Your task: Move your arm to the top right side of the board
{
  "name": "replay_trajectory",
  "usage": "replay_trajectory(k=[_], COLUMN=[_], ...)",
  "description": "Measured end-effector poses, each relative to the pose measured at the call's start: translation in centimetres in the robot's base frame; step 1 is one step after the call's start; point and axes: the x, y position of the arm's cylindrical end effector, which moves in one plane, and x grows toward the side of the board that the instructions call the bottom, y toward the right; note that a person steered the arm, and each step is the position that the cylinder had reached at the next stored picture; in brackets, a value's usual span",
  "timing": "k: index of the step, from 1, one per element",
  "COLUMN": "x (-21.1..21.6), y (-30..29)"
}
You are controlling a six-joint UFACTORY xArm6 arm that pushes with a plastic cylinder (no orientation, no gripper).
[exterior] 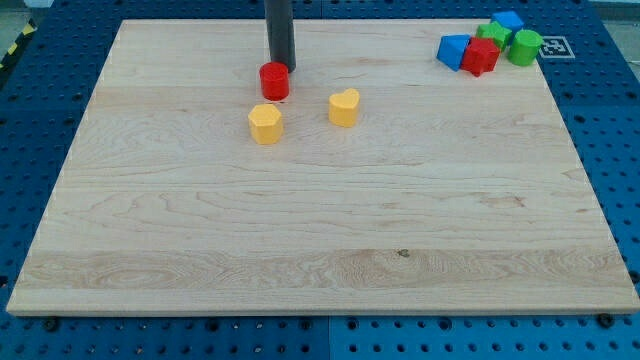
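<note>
My dark rod comes down from the view's top, left of the middle, and my tip point(282, 66) stands just behind the red cylinder point(275, 81), touching or nearly touching it. A yellow hexagon-like block point(266, 124) lies below the red cylinder. A yellow heart-shaped block point(344, 107) lies to its right. At the board's top right corner sits a tight cluster: a blue block point(453, 51), a red block point(481, 57), a green block point(492, 34), a green cylinder point(525, 47) and a blue block point(508, 21). My tip is far left of this cluster.
The wooden board point(320, 220) lies on a blue perforated table point(620, 150). A white marker tag point(553, 45) sits just past the board's top right corner.
</note>
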Motion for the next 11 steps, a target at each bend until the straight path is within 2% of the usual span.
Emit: replay_trajectory(k=[1,2,3,4,5,7,9,11], x=[-4.5,-9.3,-10.4,-10.5,-10.4,-10.5,-10.5,-10.5], y=[1.0,4.5,8.9,14.0,16.0,17.2,22.8,23.1])
